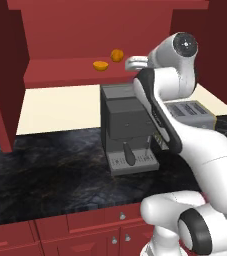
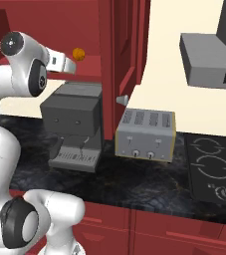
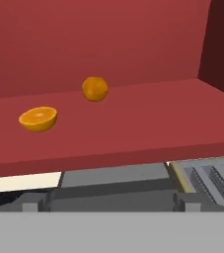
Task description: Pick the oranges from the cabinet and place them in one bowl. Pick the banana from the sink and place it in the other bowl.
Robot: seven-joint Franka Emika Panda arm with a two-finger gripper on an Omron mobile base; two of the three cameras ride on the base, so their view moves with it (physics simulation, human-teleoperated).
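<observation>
Here we list first the oranges, both lying on the red inner shelf (image 3: pixel 133 123) of the cabinet (image 1: pixel 75 30). Item one, the round orange (image 3: pixel 94 89), sits further back on the shelf; in the left base view it lies near the shelf's middle. Item two, the flatter orange half (image 3: pixel 38 118), rests cut face up, nearer the shelf's front edge and off to the left of the round one in the hand view. The two fruits are near each other but apart, not touching.

Next, the tool: we see its two dark finger tips (image 3: pixel 29 205) low in the hand view, set well apart with nothing between them. The oranges lie ahead of and above the tips in that view, clear of both; the tool touches neither fruit. The hand's camera looks along the shelf from a little above it.

Below the shelf we note a dark grey coffee machine (image 1: pixel 127 130) standing on the black marbled desk (image 1: pixel 45 180), directly under the oranges' part of the shelf. Just beside it, to the right, stands a silver toaster (image 2: pixel 145 134) with yellow sides. Further right in the right base view, a black cooktop (image 2: pixel 214 169) is set into the desk, with a grey hood (image 2: pixel 209 64) above it. Red drawer fronts (image 1: pixel 85 225) run along beneath the desk.
</observation>
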